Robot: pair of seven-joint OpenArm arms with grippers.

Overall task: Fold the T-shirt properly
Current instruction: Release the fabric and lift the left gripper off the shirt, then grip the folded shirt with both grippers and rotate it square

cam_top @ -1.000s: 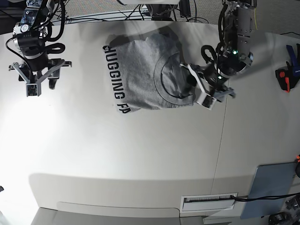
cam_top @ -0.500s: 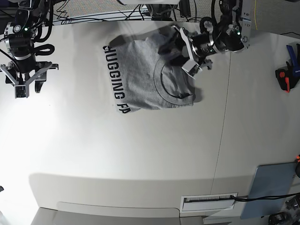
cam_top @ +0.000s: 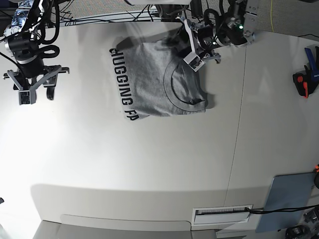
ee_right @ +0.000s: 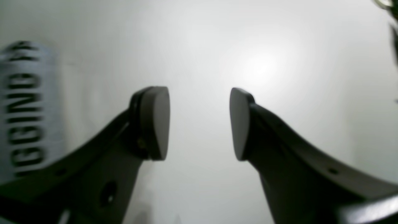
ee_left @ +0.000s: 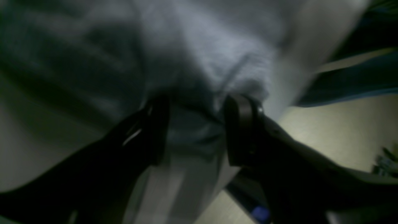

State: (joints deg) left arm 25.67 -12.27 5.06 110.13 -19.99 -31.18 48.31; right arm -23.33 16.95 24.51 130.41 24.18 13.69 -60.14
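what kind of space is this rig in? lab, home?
Likely a robotics lab or workshop: a bare white table, loose cables behind it, and a clamp lying well away from the T-shirt.

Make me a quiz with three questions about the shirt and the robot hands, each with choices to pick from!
1. Where is the left gripper?
A. At the T-shirt's far edge
B. Beside the red clamp
C. At the table's near edge

2. What colour are the letters on the T-shirt?
A. Red
B. Black
C. Yellow

3. How is the right gripper?
A. Shut on the T-shirt
B. Open and empty
C. Shut on a cable

Answers:
1 A: the base view shows it over the shirt's far edge, its fingers open above the cloth.
2 B: black block letters run along one edge.
3 B: its jaws stand apart with only bare table between them.
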